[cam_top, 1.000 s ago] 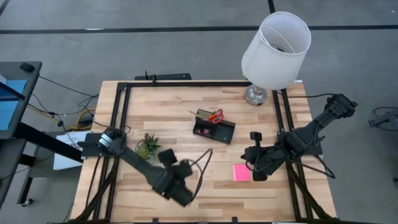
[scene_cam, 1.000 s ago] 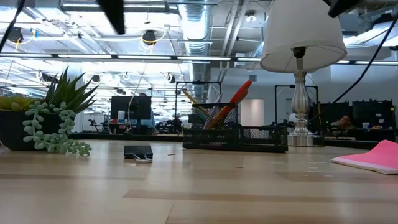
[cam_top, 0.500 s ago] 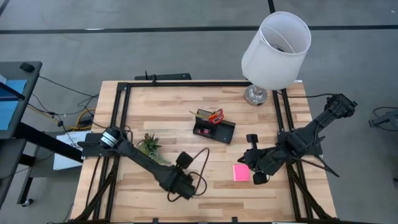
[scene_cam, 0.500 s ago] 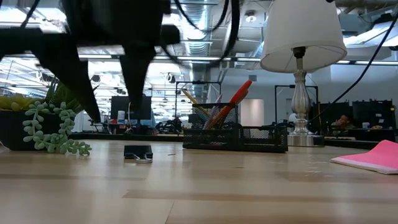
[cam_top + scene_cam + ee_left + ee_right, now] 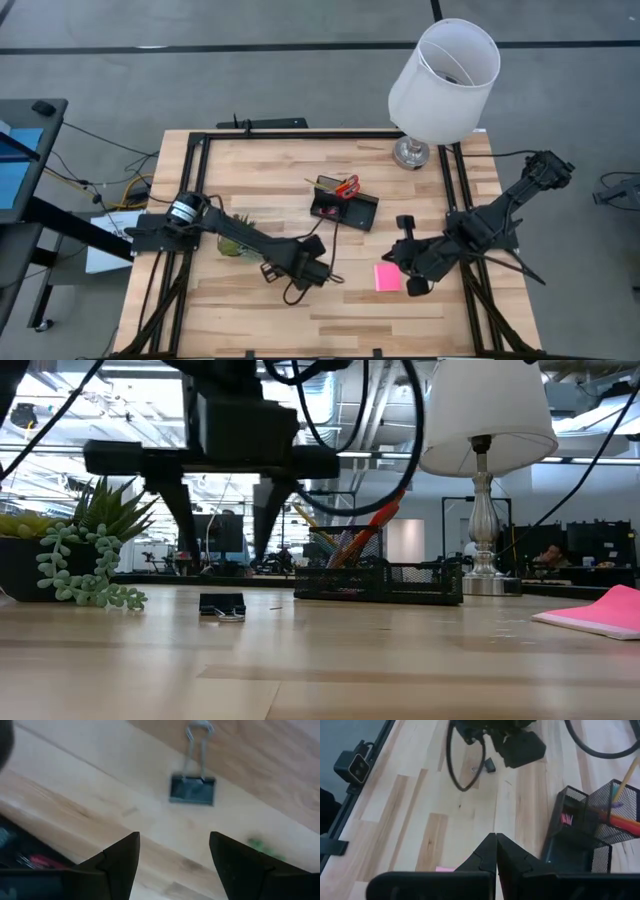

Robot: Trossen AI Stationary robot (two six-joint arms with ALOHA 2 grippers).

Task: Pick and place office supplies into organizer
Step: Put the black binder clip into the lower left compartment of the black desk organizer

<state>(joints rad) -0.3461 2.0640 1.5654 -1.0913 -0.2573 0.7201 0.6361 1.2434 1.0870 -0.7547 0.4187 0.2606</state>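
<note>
A small black binder clip (image 5: 192, 789) lies flat on the wooden table, its wire handles (image 5: 197, 730) resting on the table too. My left gripper (image 5: 226, 560) hangs open above the clip (image 5: 222, 605), fingers pointing down, one on either side, touching nothing. The black mesh organizer (image 5: 343, 203) stands mid-table with pens and red scissors (image 5: 385, 510) upright in its tall compartment. A pink sticky pad (image 5: 388, 277) lies flat toward the right. Just right of the pad, my right gripper (image 5: 496, 851) waits above the table, shut and empty.
A white-shaded lamp (image 5: 445, 70) stands at the far right corner. A small green plant (image 5: 80, 550) sits at the left, partly under my left arm in the high view. A cable loop (image 5: 465, 760) hangs from my left wrist beside the clip (image 5: 490, 765).
My left gripper has swung from the near edge toward the far edge and a little right, come down, and rolled about its own axis. Its fingers now straddle the space above the clip. The clip has not moved.
</note>
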